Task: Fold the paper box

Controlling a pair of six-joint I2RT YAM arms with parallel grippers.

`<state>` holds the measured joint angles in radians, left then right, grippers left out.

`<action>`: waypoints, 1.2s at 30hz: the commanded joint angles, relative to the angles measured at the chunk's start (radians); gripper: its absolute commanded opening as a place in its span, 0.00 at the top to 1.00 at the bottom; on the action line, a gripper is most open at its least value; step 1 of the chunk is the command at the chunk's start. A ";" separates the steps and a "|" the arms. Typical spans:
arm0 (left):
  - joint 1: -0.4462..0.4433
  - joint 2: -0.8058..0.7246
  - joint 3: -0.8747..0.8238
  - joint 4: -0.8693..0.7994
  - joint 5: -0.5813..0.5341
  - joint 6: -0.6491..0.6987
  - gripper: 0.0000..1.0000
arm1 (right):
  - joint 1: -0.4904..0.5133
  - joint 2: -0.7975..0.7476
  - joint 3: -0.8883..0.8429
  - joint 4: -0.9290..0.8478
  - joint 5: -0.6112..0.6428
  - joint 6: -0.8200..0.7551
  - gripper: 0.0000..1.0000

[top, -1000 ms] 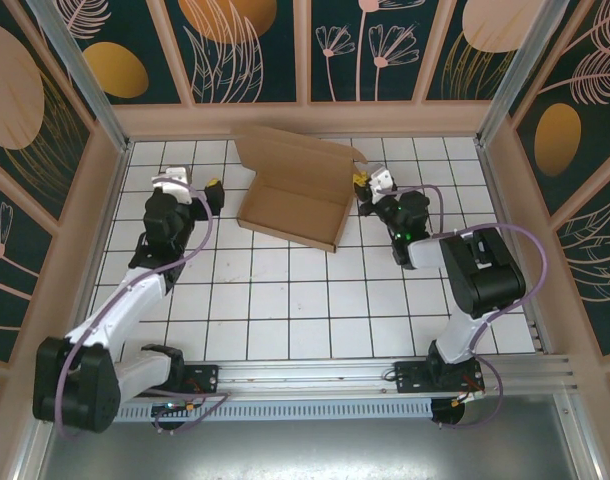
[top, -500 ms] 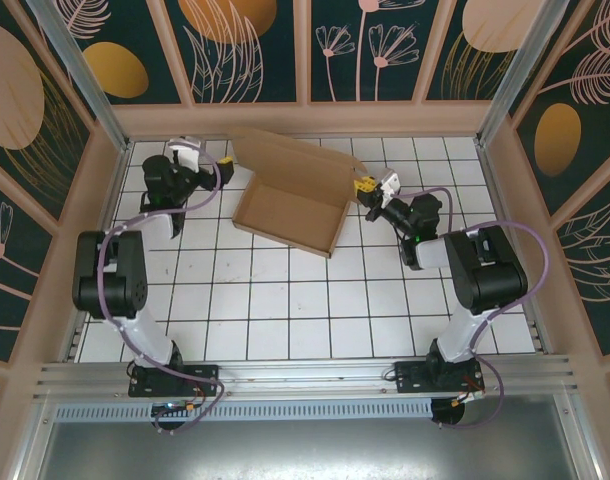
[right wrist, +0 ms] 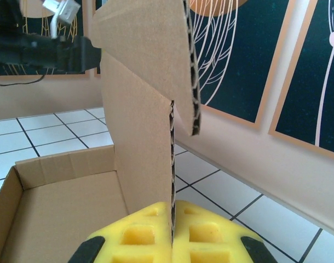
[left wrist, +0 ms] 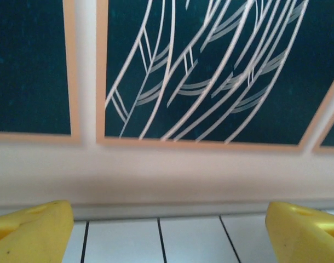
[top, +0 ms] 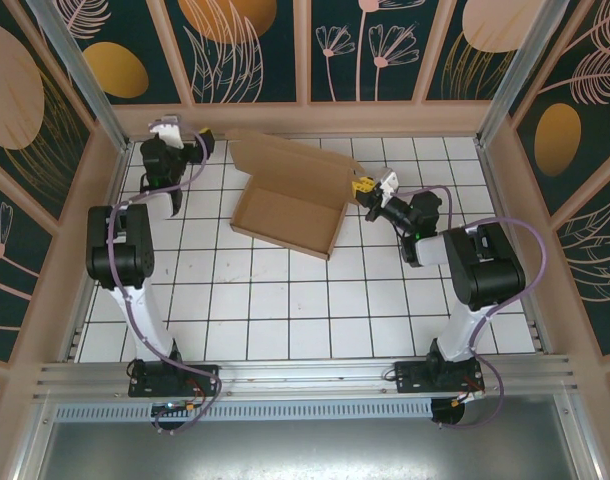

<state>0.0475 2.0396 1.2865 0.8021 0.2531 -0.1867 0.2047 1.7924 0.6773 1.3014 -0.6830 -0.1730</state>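
Two grippers flank the open brown cardboard box [top: 290,210]: the right gripper [right wrist: 171,219] pinches its upright right flap [right wrist: 139,126], while the left gripper [top: 185,131] gapes wide, well apart leftward.

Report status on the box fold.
Right gripper shut on paper box side flap. Left gripper open, clear of box, facing back wall. Nothing in the way.

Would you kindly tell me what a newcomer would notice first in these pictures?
The brown paper box, an open tray with its lid flap raised, sits at the far middle of the tiled table. The right gripper is shut on its right-hand flap, cardboard edge between yellow pads. The left gripper stands wide open at the far-left corner, facing a patterned wall.
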 commanded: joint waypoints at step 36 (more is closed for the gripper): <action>-0.127 -0.124 -0.307 0.150 0.161 -0.309 0.16 | 0.254 0.098 0.182 -0.161 0.604 -0.014 1.00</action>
<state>-0.0177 1.9621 1.0050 0.8551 0.4084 -0.4671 0.4068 1.8633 0.8276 1.1248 -0.1631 -0.1837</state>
